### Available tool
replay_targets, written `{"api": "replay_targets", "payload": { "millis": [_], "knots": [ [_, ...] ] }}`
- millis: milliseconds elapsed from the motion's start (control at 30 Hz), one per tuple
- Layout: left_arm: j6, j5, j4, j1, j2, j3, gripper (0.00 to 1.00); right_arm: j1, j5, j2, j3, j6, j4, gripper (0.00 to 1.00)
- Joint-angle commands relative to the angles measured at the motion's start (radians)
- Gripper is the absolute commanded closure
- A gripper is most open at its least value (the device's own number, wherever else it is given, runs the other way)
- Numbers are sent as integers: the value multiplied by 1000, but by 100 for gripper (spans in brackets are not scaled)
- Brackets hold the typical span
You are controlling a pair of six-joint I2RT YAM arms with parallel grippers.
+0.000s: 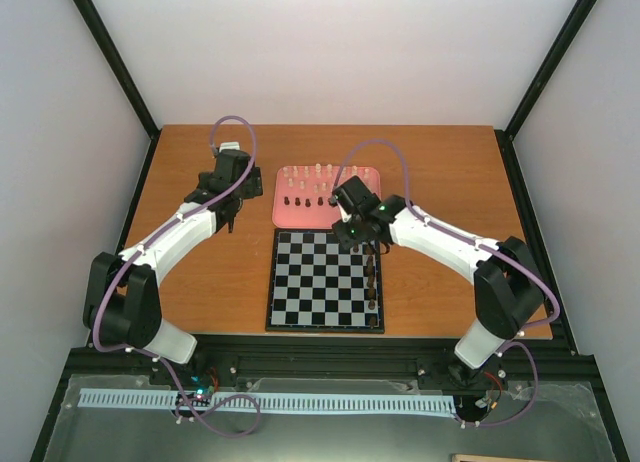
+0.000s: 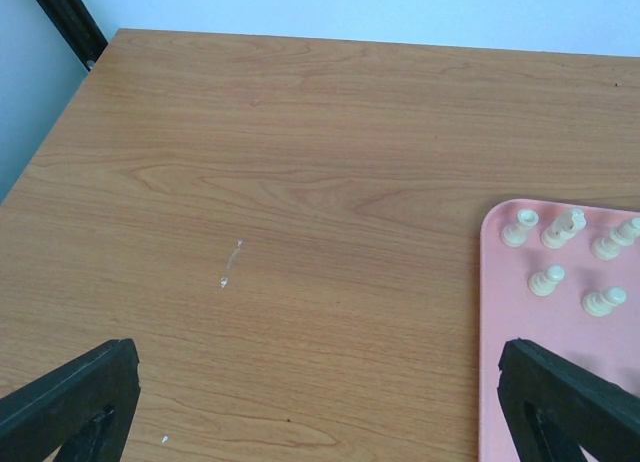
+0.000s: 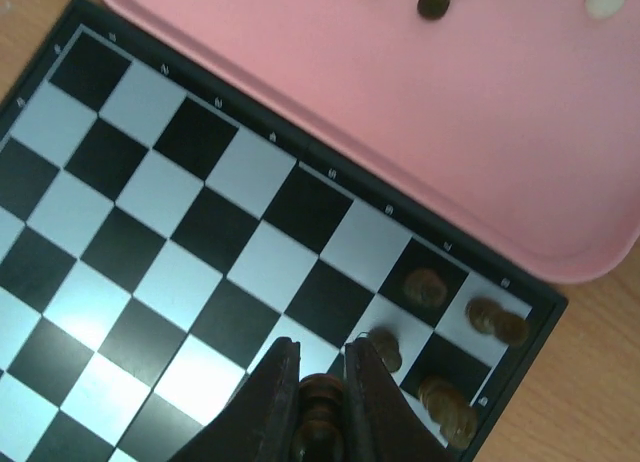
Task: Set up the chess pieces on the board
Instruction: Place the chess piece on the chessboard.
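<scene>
Your right gripper (image 3: pixel 322 357) is pinched shut on a dark piece (image 3: pixel 320 390), upright between the fingers (image 3: pixel 275 392), just over the board (image 3: pixel 150 232). Its square probably lies further toward the front of the board, just beside the dark pieces (image 3: pixel 425 287) standing along the board's right edge. Left gripper (image 2: pixel 320 402) hangs wide open, empty.

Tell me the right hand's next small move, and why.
Probably carry it on toward the front of the board, then lower it and open. The right hand is shut on a dark brown chess piece over the black-and-white checked board, beside other dark pieces already standing along its edge. Contact with the board isn't clear.
</scene>
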Motion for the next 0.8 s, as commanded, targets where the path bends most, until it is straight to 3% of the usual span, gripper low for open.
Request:
{"api": "replay_targets", "payload": {
  "millis": [0,767],
  "knots": [
    [3,0,21,2,-26,17,0,20,19,-24,-63,36,12,90],
    [4,-5,21,3,-5,26,0,20,7,11,-190,47,80,90]
  ]
}}
